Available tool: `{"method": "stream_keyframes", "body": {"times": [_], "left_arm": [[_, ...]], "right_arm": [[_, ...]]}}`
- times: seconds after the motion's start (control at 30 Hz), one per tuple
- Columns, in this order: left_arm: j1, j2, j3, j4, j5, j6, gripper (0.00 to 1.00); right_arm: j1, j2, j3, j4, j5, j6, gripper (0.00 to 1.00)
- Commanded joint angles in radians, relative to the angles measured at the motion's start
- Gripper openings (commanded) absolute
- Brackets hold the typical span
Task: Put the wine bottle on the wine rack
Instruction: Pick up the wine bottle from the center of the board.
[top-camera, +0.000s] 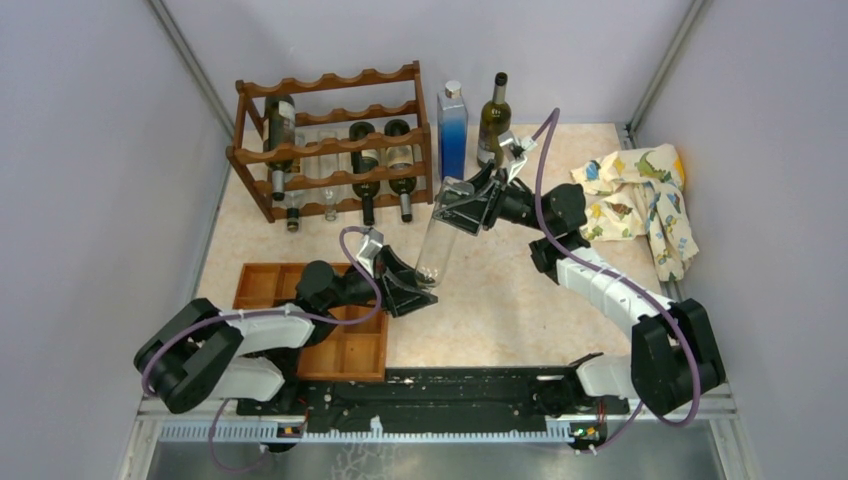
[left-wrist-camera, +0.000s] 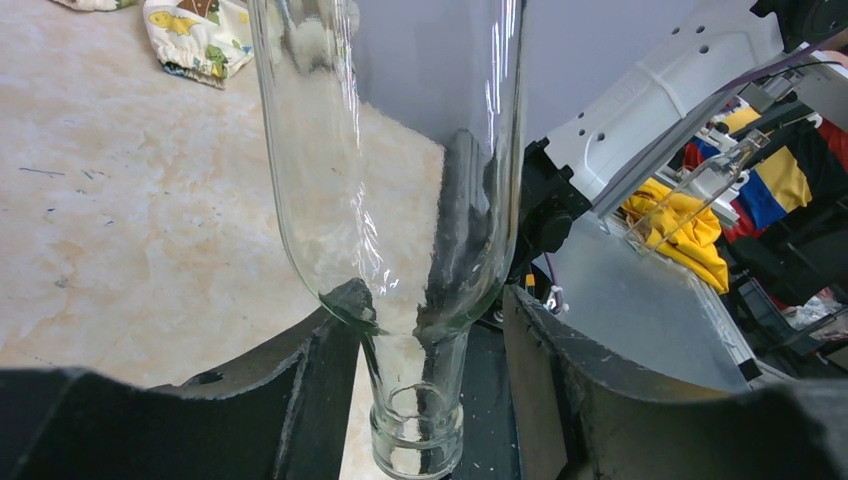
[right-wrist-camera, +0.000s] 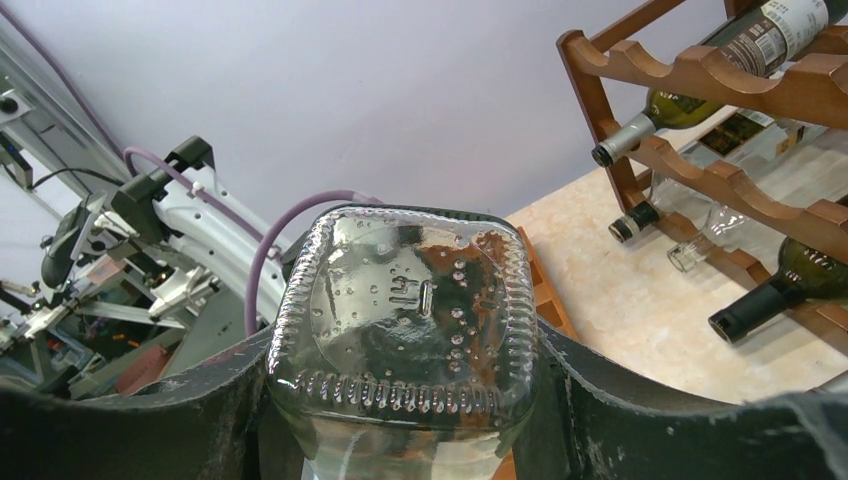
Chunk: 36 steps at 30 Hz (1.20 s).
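A clear, empty glass wine bottle (top-camera: 440, 238) hangs tilted over the middle of the table, base up and toward the back. My right gripper (top-camera: 462, 205) is shut on its square base (right-wrist-camera: 400, 300). My left gripper (top-camera: 418, 285) straddles the neck (left-wrist-camera: 415, 420). Its jaws are open, and a gap shows between the neck and the right finger (left-wrist-camera: 560, 390). The left finger (left-wrist-camera: 300, 390) sits right against the shoulder. The dark reddish-brown wine rack (top-camera: 330, 85) stands at the back left and holds several bottles. It also shows in the right wrist view (right-wrist-camera: 720, 80).
A tall blue bottle (top-camera: 452, 130) and a dark green bottle (top-camera: 494, 118) stand upright just right of the rack. A patterned cloth (top-camera: 640, 195) lies at the back right. A flat wooden compartment tray (top-camera: 265, 285) sits under the left arm at the near left.
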Motion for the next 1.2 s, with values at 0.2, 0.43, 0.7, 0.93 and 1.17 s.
{"method": "stream_keyframes", "body": {"times": [0.2, 0.43, 0.7, 0.93, 1.17], "left_arm": [[-0.013, 0.04, 0.011, 0.125, 0.003, -0.038, 0.44], [-0.013, 0.012, -0.004, 0.105, -0.014, -0.034, 0.54], [-0.005, -0.005, -0.02, 0.101, -0.043, -0.085, 0.0], [0.049, -0.195, -0.105, -0.044, -0.178, -0.176, 0.0], [0.126, -0.627, -0.189, -0.49, -0.229, -0.219, 0.0]], "right_arm": [[-0.002, -0.039, 0.039, 0.092, 0.061, 0.056, 0.0], [-0.002, -0.04, 0.033, 0.089, 0.063, 0.062, 0.0], [-0.003, -0.047, 0.015, 0.042, 0.064, 0.029, 0.23], [-0.035, -0.063, 0.01, -0.172, -0.003, -0.168, 0.98], [-0.225, -0.067, 0.003, -0.172, -0.073, -0.202, 0.98]]}}
